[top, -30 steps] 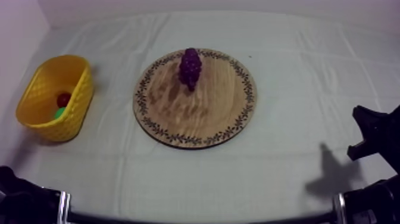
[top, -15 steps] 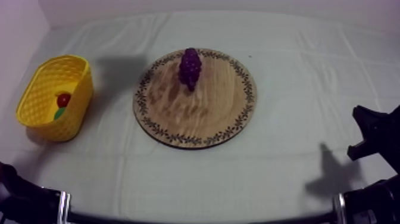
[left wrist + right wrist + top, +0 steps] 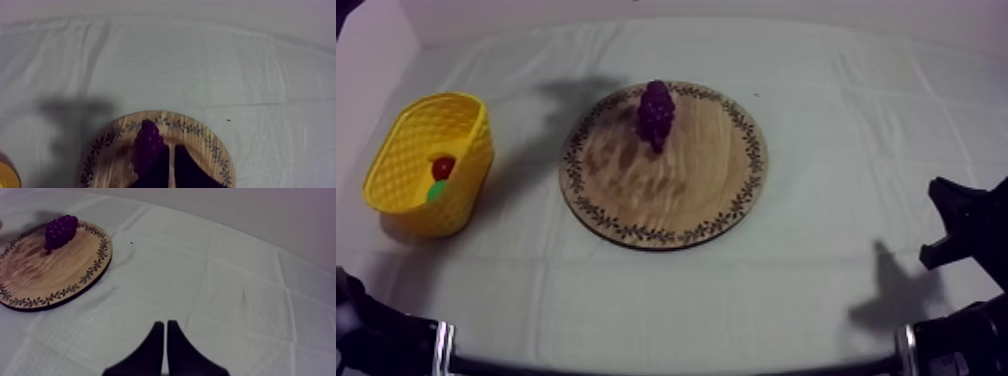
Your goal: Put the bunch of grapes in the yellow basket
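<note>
Purple against the pale wood, the bunch of grapes (image 3: 656,113) stands on the far part of the wooden board (image 3: 666,205), just inside its patterned rim, untouched by either arm. The yellow basket (image 3: 468,190) sits well apart from it at the left side of the bench (image 3: 836,120) and holds a small red fruit (image 3: 443,166) with something green (image 3: 436,190) beside it. The left pincer (image 3: 172,152) hangs above the board with the grapes well below its tips; its two fingers lie together as a wedge with only a thin slit between, so it is closed and holds nothing. The right pincer (image 3: 162,330) is likewise closed on nothing, low at its own side, far from the board. I judge the step in hand to be the left arm's approach to the grapes, with nothing yet grasped. The next move calls for spreading the fingers, lowering them astride the bunch without nudging it over, then closing before any lift toward the basket.
</note>
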Controlling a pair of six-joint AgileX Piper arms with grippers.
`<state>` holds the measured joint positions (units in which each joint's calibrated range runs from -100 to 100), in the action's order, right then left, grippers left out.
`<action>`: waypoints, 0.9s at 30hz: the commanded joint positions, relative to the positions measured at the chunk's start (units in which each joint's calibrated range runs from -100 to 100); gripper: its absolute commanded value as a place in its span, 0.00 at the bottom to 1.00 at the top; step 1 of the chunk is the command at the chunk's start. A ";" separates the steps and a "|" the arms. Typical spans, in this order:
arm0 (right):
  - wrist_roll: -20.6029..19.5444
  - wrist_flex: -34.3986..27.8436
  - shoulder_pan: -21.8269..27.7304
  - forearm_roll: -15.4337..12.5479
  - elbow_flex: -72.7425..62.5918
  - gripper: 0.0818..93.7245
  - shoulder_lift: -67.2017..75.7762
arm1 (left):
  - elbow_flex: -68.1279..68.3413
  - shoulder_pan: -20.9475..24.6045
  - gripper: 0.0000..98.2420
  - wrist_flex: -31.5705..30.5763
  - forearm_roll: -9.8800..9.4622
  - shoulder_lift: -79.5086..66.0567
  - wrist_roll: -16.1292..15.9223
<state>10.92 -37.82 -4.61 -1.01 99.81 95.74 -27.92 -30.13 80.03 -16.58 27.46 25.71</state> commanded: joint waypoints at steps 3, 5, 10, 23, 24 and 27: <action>0.04 0.00 0.02 0.01 -0.03 0.00 0.01 | -0.59 0.08 0.42 0.80 1.02 0.42 -0.93; 0.04 0.00 0.02 0.01 -0.03 0.00 0.01 | -0.79 0.20 0.55 1.39 1.76 0.55 -1.38; 0.05 0.00 0.02 0.01 -0.03 0.00 0.01 | -0.53 0.49 0.87 3.68 3.48 0.65 -1.61; 0.05 0.00 0.02 0.01 -0.03 0.00 0.01 | 0.23 0.98 0.98 7.11 6.53 2.13 -1.26; 0.05 0.00 0.02 0.01 -0.03 0.00 0.01 | 0.47 1.05 0.98 7.13 6.77 2.55 -1.16; 0.02 0.00 0.02 0.01 -0.03 0.00 0.01 | 1.23 1.24 0.98 7.16 7.39 4.12 -0.70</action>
<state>10.98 -37.82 -4.61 -1.01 99.81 95.74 -26.83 -28.92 87.13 -9.30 31.07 24.94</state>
